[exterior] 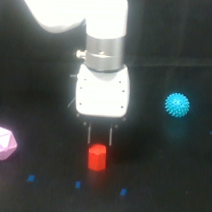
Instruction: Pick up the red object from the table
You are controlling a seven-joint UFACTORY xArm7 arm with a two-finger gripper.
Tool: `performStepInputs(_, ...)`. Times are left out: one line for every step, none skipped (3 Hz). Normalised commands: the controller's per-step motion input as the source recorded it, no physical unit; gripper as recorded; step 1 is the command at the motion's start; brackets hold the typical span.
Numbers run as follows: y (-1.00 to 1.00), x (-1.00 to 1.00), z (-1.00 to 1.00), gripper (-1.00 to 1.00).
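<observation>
The red object [97,157] is a small upright hexagonal block standing on the black table [156,166], low in the middle of the exterior view. My gripper [99,134] hangs straight above it from the white arm, its two thin light grey fingers [88,133] pointing down. The fingertips end just above the block's top, a narrow gap apart, about as wide as the block. Nothing is between them.
A pink faceted polyhedron [3,142] lies at the exterior view's left edge. A cyan spiky ball [177,104] sits at the exterior view's right. Small blue tape marks [78,184] dot the table in front of the block.
</observation>
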Motion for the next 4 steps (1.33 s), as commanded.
performStepInputs(0.06,0.01,-1.0,0.55)
performStepInputs(-0.15,1.0,-0.9,-0.9)
performStepInputs(0.71,-1.0,-0.13,-0.36)
performStepInputs(0.32,-0.52,-0.17,0.33)
